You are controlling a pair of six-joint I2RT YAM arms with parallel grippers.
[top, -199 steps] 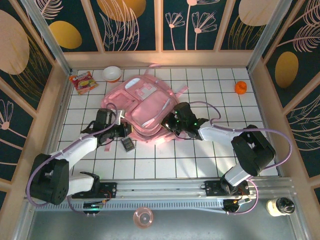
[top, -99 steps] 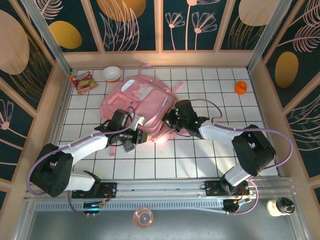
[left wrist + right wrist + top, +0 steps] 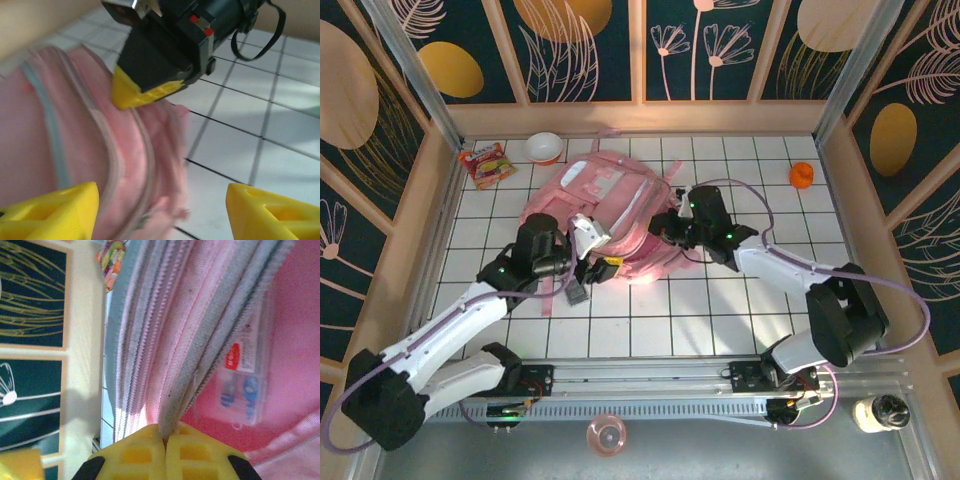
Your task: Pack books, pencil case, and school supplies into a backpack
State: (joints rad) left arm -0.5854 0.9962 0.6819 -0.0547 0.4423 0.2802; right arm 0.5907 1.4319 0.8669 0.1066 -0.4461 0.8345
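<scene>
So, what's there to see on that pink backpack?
The backpack is soft pink cloth with grey-edged zips and a pale panel. It lies slumped on the white tiled table. The right pincer is shut on one zip edge of it. The left pincer is open at its near edge.

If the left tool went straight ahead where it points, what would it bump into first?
Probably the pink backpack, right before the left tool; the right tool grips it just beyond.
</scene>
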